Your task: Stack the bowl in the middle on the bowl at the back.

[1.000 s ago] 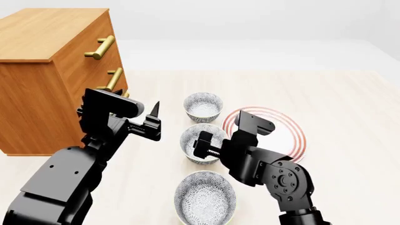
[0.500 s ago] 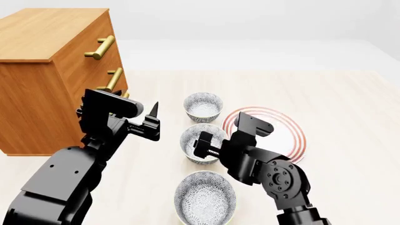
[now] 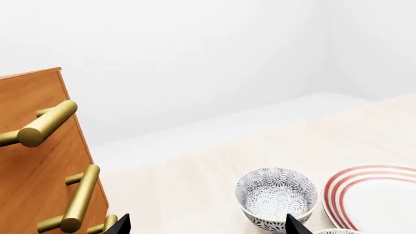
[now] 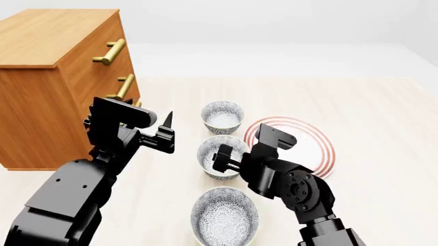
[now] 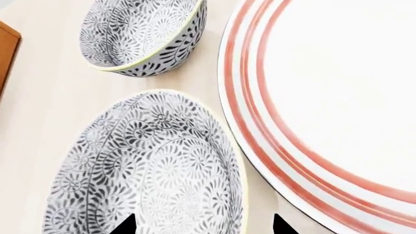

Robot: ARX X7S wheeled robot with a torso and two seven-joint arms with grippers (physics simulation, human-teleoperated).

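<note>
Three patterned bowls stand in a line on the table. The bowl at the back point(image 4: 222, 116) point(image 3: 276, 197) point(image 5: 143, 33) is empty, and so is the bowl in the middle point(image 4: 213, 152) point(image 5: 151, 170). My right gripper point(image 4: 221, 160) point(image 5: 202, 228) is open and low over the middle bowl's rim on the plate side. One fingertip is over the bowl's inside, the other over the gap towards the plate. My left gripper point(image 4: 166, 134) point(image 3: 208, 227) hangs open and empty to the left of the bowls, near the dresser.
A wide red-ringed plate point(image 4: 311, 146) point(image 5: 338, 92) point(image 3: 380, 195) lies just right of the bowls. The third bowl point(image 4: 224, 215) is nearest me. A wooden dresser point(image 4: 58, 77) with brass handles point(image 3: 46, 124) stands at the left.
My right forearm and wrist have shifted slightly left, with the gripper staying at the middle bowl. The left arm and the bowls have not moved.
</note>
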